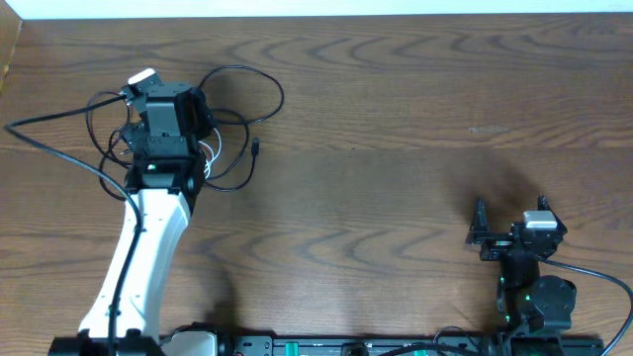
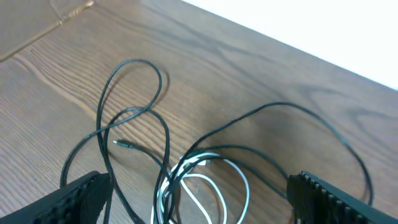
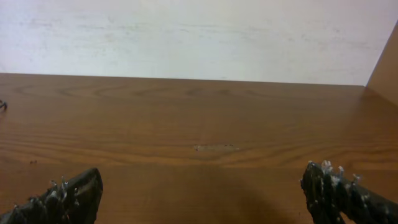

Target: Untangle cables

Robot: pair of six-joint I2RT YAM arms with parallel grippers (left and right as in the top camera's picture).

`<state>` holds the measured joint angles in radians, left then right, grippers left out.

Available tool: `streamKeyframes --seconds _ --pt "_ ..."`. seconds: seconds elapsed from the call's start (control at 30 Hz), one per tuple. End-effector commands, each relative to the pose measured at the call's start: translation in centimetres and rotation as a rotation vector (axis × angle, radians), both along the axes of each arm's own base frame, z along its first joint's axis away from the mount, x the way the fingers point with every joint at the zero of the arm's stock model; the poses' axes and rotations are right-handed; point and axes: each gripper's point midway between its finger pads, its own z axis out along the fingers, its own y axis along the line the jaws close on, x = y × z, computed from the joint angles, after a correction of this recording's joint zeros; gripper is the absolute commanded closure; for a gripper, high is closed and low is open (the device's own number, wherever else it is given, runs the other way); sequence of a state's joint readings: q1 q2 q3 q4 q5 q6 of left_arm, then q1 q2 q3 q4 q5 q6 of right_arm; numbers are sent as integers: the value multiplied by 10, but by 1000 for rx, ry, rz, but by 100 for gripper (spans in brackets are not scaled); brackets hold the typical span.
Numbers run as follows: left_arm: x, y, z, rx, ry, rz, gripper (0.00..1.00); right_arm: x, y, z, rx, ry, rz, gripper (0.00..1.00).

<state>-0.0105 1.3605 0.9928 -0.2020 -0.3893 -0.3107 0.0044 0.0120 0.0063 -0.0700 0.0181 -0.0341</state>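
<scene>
Plainly, the left hand [image 2: 202, 196] hangs wide over the black cable [image 2: 134, 61] and white cable [image 2: 239, 168], tangled together on the bench [image 1: 396, 119]. Closing blind could pinch both and tighten the tangle. The right hand [image 3: 205, 193], also wide, sits well apart.

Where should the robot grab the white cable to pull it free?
Best guess: the rounded loop of the white cable, coming straight down from above with the open left end effector, which hovers over it. That loop lies flat on the table, bulging out from where the black cable crosses it.
</scene>
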Motion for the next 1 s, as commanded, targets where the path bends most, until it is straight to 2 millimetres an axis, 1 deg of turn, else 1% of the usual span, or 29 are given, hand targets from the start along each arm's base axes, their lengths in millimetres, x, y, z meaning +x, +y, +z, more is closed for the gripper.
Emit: streamKeyframes --seconds 0.0,0.23,0.67,0.83,0.97 --pt "-5 0 10 -2 -29 0 5 0 3 0 -11 -1 16 1" --pt "-9 0 23 -2 -65 0 5 0 3 0 -11 -1 16 1" --pt "-9 0 23 -2 -66 0 5 0 3 0 -11 -1 16 1" --pt "-14 0 10 -2 -36 0 5 0 3 0 -11 -1 16 1" --pt "-21 0 -9 -1 8 0 5 0 3 0 -11 -1 16 1"
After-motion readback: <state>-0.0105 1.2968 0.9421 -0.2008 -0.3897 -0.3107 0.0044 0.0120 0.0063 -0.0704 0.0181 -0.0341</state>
